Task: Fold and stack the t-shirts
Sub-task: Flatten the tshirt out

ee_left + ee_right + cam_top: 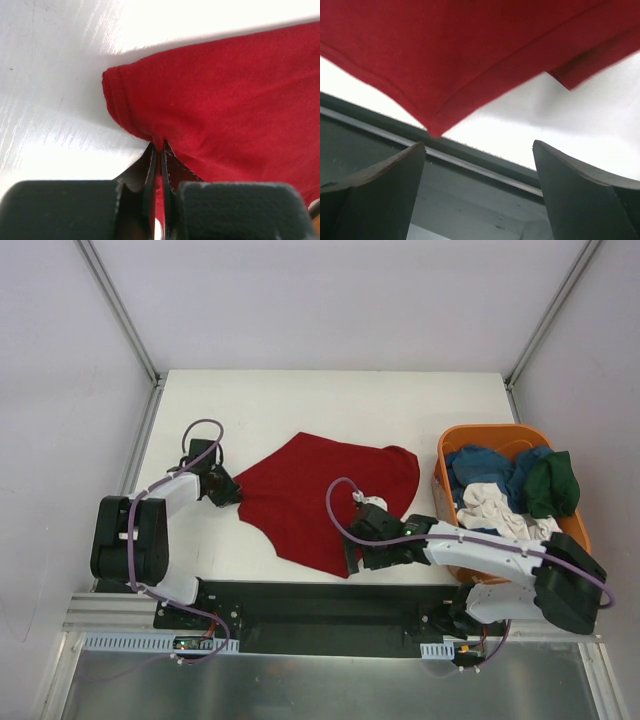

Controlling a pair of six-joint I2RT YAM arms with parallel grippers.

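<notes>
Only up close: left tool clamped on red t-shirt edge, right tool wide apart.

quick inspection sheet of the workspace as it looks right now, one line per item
surface: white table, no stains seen
job's things: dark red t-shirt spread mid-table, not neatly folded; blue shirt, dark green shirt and white shirt bundled in the orange basket at the right
clutter: nothing seen
tools: left tool shut on the dark red t-shirt's left edge; right tool open at its near corner, gripping nothing
cables: left purple cable loops above its arm; right purple cable arcs over the red cloth
surroundings: white walls, metal frame posts at the back corners
</notes>
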